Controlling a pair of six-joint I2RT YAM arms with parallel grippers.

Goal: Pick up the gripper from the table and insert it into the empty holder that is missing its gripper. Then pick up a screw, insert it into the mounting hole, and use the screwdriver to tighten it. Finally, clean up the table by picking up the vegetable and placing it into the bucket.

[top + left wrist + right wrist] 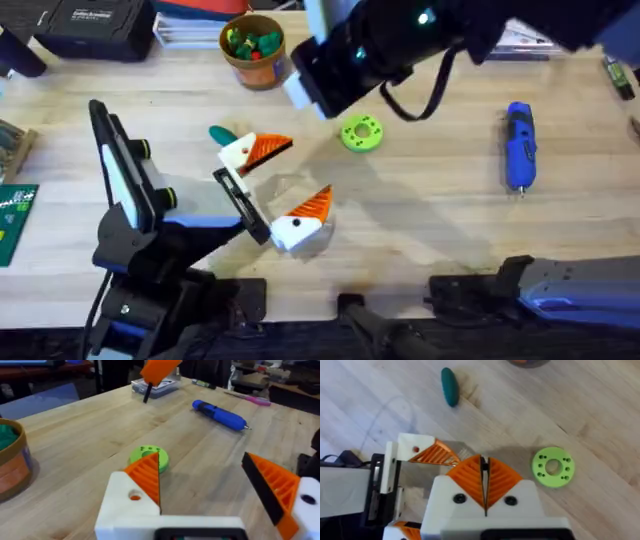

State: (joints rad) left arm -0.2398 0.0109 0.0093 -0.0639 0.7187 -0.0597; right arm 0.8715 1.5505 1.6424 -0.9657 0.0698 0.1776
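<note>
Overhead, right claw (485, 487) hangs clenched on a small black screw, left claw (282, 190) released; no writing on screwdriver (519, 145) reads

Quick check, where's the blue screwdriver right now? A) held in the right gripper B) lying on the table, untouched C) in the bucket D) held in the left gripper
B: the screwdriver lies flat on the table, out to the right, with neither gripper near it.
</note>
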